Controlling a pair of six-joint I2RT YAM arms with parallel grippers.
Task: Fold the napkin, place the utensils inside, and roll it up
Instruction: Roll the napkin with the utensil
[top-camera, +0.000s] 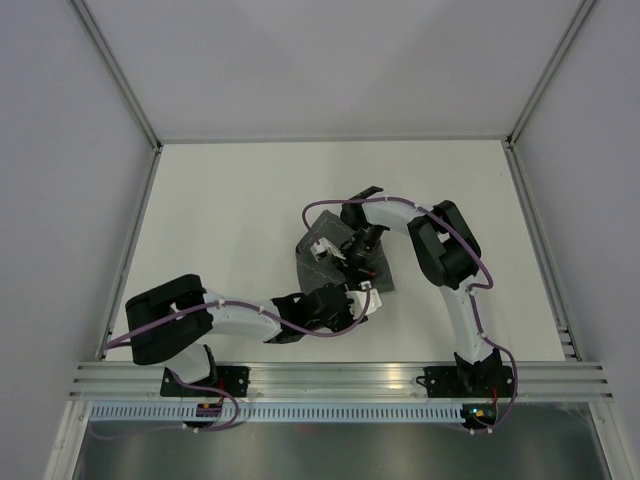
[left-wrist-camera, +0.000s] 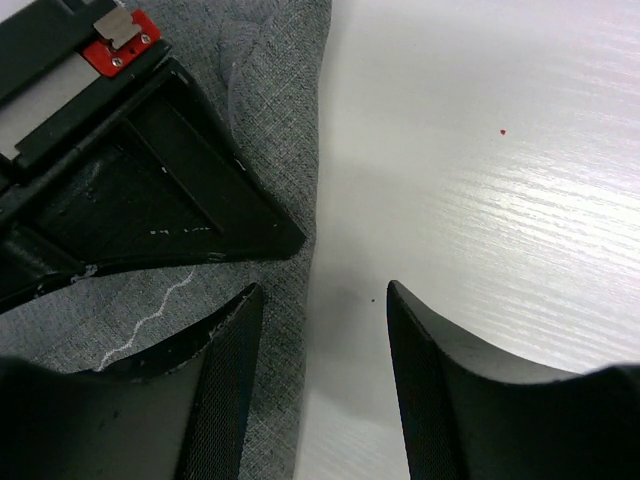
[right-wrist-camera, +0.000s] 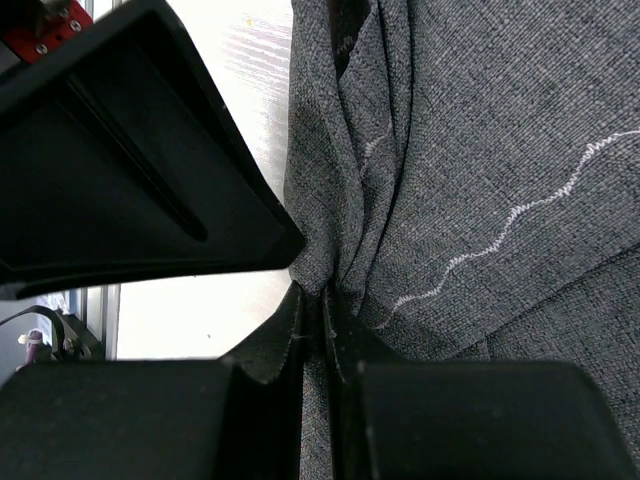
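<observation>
The dark grey napkin (top-camera: 322, 232) lies bunched at mid-table. My right gripper (top-camera: 352, 262) is shut on a gathered fold of the napkin (right-wrist-camera: 470, 150); in the right wrist view its fingertips (right-wrist-camera: 300, 320) pinch the cloth between them. My left gripper (top-camera: 362, 298) is open and empty just beside it, and straddles the napkin's edge (left-wrist-camera: 285, 120). One finger (left-wrist-camera: 235, 370) is over the cloth and the other (left-wrist-camera: 430, 370) is over bare table. No utensils show in any view.
The white table (top-camera: 230, 210) is walled by grey panels with metal rails at its sides. An aluminium rail (top-camera: 340, 380) runs along the near edge. The two grippers are almost touching: the right gripper's black body (left-wrist-camera: 150, 190) fills the left wrist view's upper left.
</observation>
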